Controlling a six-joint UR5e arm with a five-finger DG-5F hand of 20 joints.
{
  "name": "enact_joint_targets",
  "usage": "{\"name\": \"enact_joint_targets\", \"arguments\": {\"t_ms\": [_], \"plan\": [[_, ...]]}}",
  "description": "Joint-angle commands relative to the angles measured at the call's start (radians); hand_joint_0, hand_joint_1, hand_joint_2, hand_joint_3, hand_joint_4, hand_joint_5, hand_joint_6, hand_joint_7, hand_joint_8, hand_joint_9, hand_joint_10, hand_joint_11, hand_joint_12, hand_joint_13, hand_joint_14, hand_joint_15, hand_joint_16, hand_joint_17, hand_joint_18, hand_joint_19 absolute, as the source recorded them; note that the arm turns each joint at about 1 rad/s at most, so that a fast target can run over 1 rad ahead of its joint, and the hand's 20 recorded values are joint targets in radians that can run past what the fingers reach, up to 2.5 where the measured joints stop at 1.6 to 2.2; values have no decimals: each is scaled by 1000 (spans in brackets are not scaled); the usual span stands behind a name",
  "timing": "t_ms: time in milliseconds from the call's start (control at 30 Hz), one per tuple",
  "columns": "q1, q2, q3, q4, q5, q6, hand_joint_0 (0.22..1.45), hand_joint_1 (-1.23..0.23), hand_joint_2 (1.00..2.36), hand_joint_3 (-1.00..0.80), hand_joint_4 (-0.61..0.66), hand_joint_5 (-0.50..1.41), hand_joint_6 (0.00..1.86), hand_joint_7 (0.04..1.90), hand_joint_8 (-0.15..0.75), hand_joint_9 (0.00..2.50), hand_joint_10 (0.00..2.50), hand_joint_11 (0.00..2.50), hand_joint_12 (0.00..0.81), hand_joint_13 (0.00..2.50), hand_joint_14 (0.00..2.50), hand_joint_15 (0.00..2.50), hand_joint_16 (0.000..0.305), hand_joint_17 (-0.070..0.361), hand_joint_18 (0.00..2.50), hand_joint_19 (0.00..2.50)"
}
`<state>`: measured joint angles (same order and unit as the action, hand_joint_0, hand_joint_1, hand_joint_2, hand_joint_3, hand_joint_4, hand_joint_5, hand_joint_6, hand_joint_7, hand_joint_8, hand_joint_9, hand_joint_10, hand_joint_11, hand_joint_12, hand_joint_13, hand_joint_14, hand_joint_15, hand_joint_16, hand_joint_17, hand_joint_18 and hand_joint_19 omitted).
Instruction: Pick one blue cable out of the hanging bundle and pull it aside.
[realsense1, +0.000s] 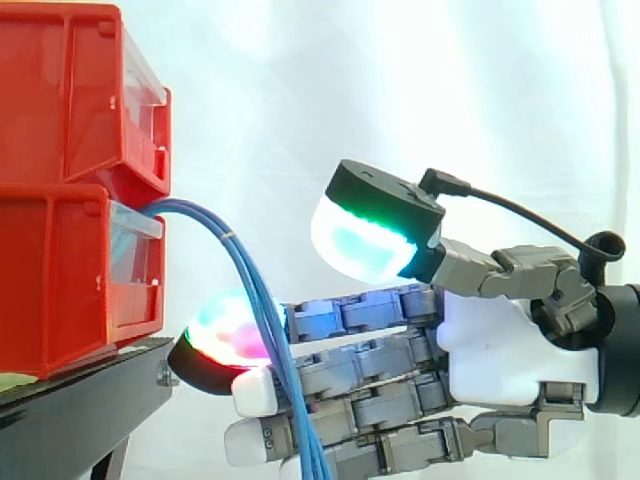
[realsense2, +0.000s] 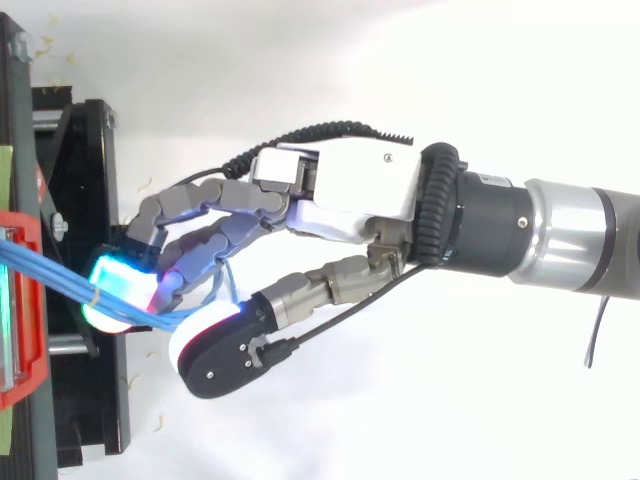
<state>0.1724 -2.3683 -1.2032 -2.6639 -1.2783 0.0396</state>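
A bundle of thin blue cables (realsense1: 245, 265) comes out of the lower red bin and arcs down to the bottom edge. In the top view the cables (realsense2: 60, 270) run rightward from the bins to my fingers. My hand (realsense1: 500, 340) reaches in from the right with its fingers bent and pointing at the bins. The cables cross in front of the fingers just behind the glowing fingertips (realsense1: 225, 340). The thumb (realsense1: 365, 240) is raised well above the fingers, clear of the cables. From above, the hand (realsense2: 350, 190) has the cables lying between the fingers and the thumb (realsense2: 220, 350).
Two red bins (realsense1: 70, 100) are stacked at the left on a black stand (realsense1: 70, 410). The lowest fingertips are close to the stand's front edge. A white curtain hangs behind.
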Motion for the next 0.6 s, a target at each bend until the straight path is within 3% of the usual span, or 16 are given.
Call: {"name": "enact_joint_targets", "arguments": {"t_ms": [0,167,433,567], "plan": [[2,0,1,5,1,-1,558,-690,1000,-500,198,-51,503,1051,196,756,7,161,320,533,15,356,45,102,391,549],[2,1,24,-7,-1,-1,549,-689,1000,-500,208,-47,503,1058,197,762,7,156,325,536,15,352,46,103,394,547],[2,1,42,-30,-1,0,541,-697,1000,-500,137,-27,500,1304,206,781,8,192,326,540,17,364,46,104,398,553],[2,0,42,-31,-1,0,540,-707,1000,-500,145,-37,568,1206,211,793,8,198,328,548,15,364,46,104,405,552]]}}
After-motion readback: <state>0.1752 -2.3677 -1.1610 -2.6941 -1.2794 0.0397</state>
